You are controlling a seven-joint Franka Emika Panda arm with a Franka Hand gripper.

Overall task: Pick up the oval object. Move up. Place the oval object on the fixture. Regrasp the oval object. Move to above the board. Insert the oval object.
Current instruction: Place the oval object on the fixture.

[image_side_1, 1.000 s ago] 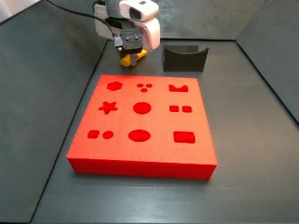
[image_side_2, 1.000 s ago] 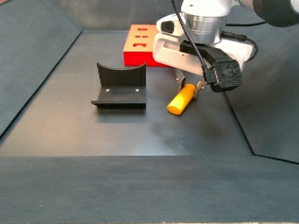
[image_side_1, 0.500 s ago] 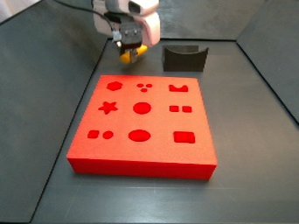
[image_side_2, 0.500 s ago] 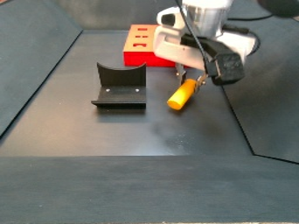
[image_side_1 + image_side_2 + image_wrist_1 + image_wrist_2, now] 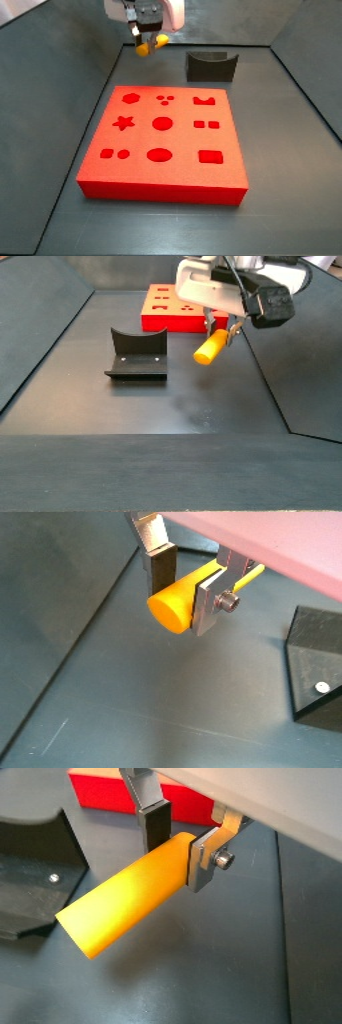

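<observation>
- Step: the move up. End effector [image 5: 222,336] clamped on the peg [image 5: 210,348], which hangs tilted, clear of the floor [image 5: 160,406].
- Grip sits near one end; most of the peg juts free in a wrist view [image 5: 127,903].
- Arm is high behind the board [image 5: 163,140], beside the fixture [image 5: 135,354].
- Next: carry it over and set it in the fixture's notch. Notch alignment is hard to judge from here.
</observation>
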